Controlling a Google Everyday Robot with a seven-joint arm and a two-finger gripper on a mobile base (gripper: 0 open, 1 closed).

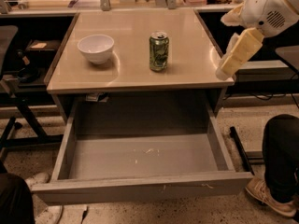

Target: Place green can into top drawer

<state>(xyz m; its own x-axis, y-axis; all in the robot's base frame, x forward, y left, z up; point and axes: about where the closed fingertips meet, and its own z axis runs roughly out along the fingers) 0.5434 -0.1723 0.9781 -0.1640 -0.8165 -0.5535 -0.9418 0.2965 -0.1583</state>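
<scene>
The green can (pixel 159 51) stands upright on the beige desk top (pixel 187 76), right of centre. The top drawer (pixel 140 190) is pulled out wide below the desk, and its grey floor holds only scuff marks. My gripper (pixel 230 62) hangs at the desk's right edge, to the right of the can and well apart from it, under the white arm housing (pixel 268 6). It holds nothing that I can see.
A white bowl (pixel 96 48) sits on the desk left of the can. A person's leg and shoe (pixel 275 181) stand right of the drawer. A chair base (pixel 18 111) is at the left, and a shoe (pixel 32 178) is near the drawer's left corner.
</scene>
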